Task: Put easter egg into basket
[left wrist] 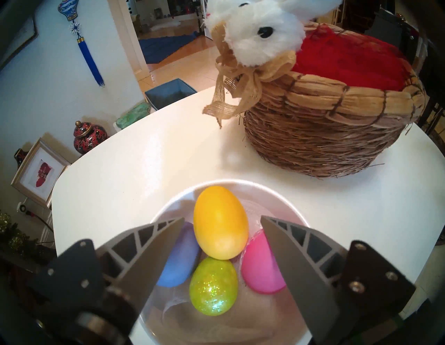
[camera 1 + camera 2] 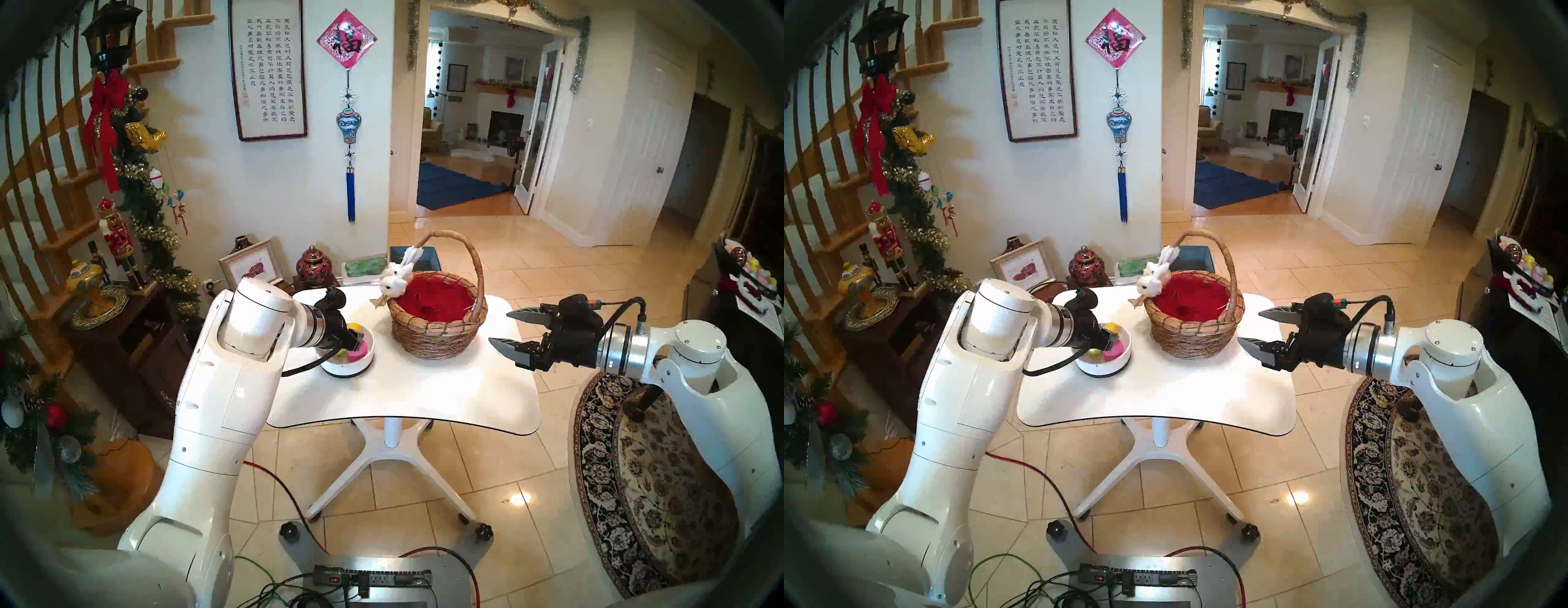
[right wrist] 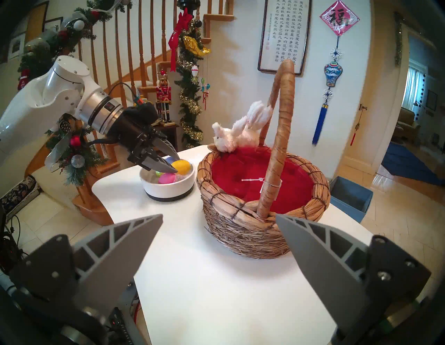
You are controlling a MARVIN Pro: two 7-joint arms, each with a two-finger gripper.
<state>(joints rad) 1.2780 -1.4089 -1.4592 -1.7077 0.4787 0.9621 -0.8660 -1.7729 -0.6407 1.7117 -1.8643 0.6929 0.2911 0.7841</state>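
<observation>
On the table, eggs: I see the yellow plastic egg (image 1: 220, 222) with three others in the shallow white bowl (image 3: 185, 182).
Left gripper (image 1: 221, 220): fingers spread around my yellow egg, not closed.
Right gripper (image 2: 505, 327): spread, empty, just beside the tan wicker basket (image 2: 432, 339).

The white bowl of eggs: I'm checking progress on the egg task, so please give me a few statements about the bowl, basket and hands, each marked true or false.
1. The white bowl holds four eggs: yellow, blue, pink and glittery green. True.
2. An egg already lies in the basket. False: only its red lining shows inside.
3. The left hand is open, its fingers either side of the yellow egg. True.
4. The right hand grips the basket handle. False: it is open and holds nothing, beside the basket.
5. The plush bunny sits in the bowl. False: it is on the basket's rim.
</observation>
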